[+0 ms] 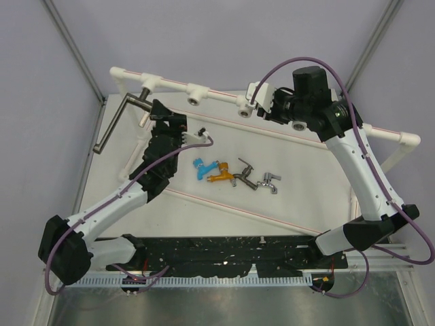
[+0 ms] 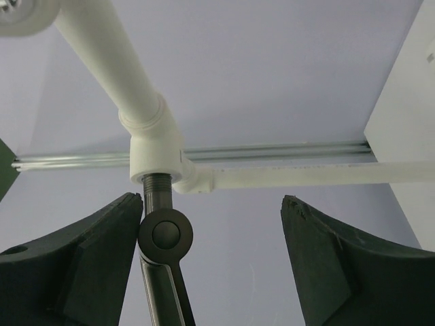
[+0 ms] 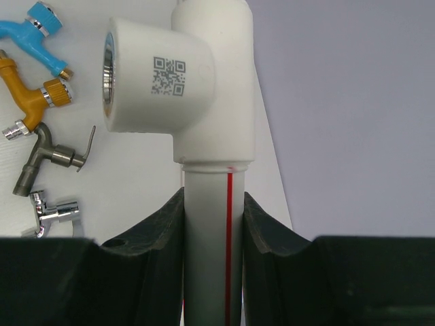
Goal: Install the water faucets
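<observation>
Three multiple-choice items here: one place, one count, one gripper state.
1. The large dark-grey long-armed faucet is: A) loose on the white table B) screwed into the white pipe frame C) in the right gripper
2. Loose small faucets on that table: A) two B) three C) four
3. The right gripper is: A) shut on the frame's pipe B) open C) holding a faucet

1 B, its thread enters a socket; 2 C, blue plastic, orange, dark metal, shiny chrome; 3 A, both fingers press the pipe.
</observation>
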